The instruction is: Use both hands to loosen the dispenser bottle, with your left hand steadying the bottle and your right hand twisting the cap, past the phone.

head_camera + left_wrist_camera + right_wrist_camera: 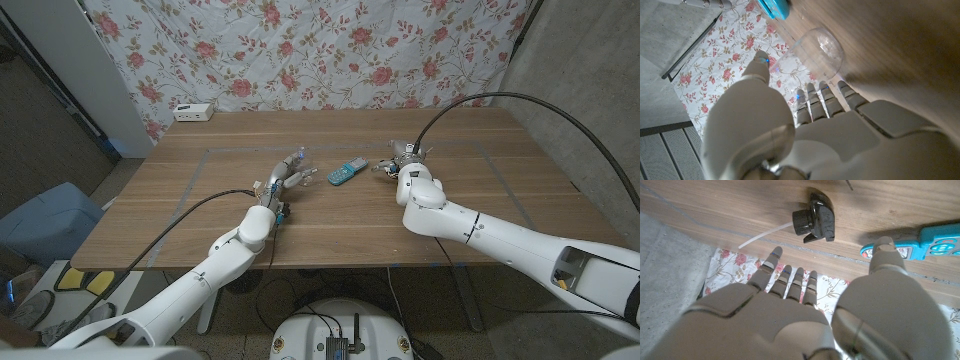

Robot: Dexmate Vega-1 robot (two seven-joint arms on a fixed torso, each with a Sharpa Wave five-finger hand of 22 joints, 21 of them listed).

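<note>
- Head view: I see a wooden table [330,215] with faint taped lines marked on it, a floral cloth [300,50] hanging behind it, a grey wall on the right and a white power strip [193,112] at the table's far left corner. A blue bin [45,222] stands on the floor to the left. My left hand [283,180] is around the clear bottle [297,163], which is left of the turquoise phone [347,173]. My right hand [400,160] is just past the phone on the right side, over the table; I cannot make out the cap from here.
- Left wrist view: my left hand [805,135] has its fingers [820,100] curled against the clear bottle [815,50] with the thumb on the other side, so it holds the bottle. The phone's [775,7] turquoise end is beyond it on the wood.
- Right wrist view: my right hand [805,310] is spread and holds nothing. The black pump cap [814,222], with its white dip tube [762,235] trailing out, lies on the wood beyond the fingertips [775,255], apart from them. The phone [935,242] lies nearby, past the thumb, and a taped line crosses the boards.
</note>
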